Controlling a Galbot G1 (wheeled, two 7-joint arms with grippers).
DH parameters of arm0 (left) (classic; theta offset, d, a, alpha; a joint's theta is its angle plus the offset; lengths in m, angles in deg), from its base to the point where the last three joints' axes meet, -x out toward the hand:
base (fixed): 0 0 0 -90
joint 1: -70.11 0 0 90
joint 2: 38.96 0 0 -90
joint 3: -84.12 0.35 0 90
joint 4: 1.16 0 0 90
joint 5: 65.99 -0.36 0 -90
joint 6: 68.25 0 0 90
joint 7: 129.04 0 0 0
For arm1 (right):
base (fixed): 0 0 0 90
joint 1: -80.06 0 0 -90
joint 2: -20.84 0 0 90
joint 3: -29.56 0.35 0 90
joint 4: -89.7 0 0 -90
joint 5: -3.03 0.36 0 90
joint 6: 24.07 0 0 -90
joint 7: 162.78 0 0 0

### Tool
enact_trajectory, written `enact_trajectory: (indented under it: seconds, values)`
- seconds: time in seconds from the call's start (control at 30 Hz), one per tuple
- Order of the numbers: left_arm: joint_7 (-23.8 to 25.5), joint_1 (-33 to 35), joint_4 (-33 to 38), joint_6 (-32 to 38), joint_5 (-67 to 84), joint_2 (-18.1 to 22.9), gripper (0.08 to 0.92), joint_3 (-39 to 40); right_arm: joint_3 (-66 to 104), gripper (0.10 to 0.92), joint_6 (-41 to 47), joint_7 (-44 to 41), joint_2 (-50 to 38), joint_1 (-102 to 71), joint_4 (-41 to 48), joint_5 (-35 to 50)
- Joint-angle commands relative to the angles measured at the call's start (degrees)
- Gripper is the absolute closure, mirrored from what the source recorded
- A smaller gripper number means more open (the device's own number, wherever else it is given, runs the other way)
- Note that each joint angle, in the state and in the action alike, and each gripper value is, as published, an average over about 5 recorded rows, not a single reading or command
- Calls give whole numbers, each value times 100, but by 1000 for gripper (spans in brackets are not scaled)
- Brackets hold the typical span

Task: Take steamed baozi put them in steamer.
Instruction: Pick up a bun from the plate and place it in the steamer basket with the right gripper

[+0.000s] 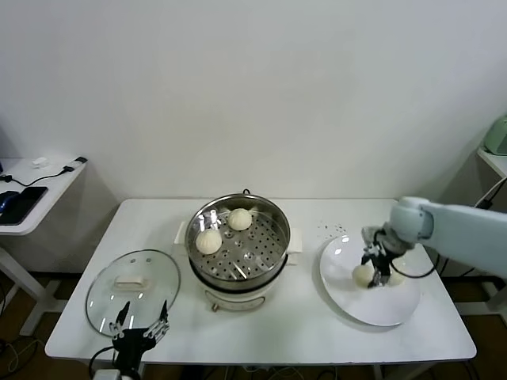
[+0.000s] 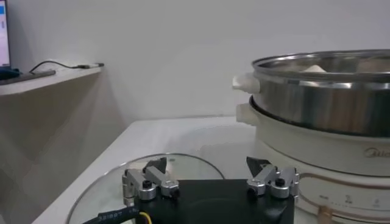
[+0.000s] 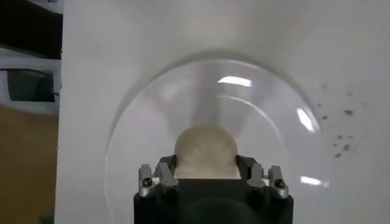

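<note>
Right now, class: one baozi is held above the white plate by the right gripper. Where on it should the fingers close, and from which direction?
Grip the baozi across its widest part, low on the dome, coming straight down from above. It is smooth and round, so the top would likely slip. The right gripper already straddles it this way, fingers on opposite sides.
</note>
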Motion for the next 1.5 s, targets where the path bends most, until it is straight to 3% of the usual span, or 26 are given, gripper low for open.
enact_trajectory:
  seconds: [0.03,0.3,0.47,0.63,1.03,1.5]
  values:
    - [2,4,21,-7,-7,0,177,4,-530,364,-1247,-855,1340,2469,324,747]
    - [9,-15,2,-17,-10,5,177,10,-215,364,-2980,-975,2900,2546,-123,839]
    - [7,-32,-35,-16,-9,15,177,4,-137,364,-3792,-1013,3462,1930,-415,252]
    - [8,-24,-36,-13,-10,14,177,9,209,364,-4382,-883,3815,1133,-76,-751]
    - [2,22,-18,5,6,-13,177,-12,489,364,-4645,-554,4553,-16,950,-1649]
    - [-8,18,-6,15,36,-19,177,-12,529,363,-4583,-554,4811,-331,1436,-1555]
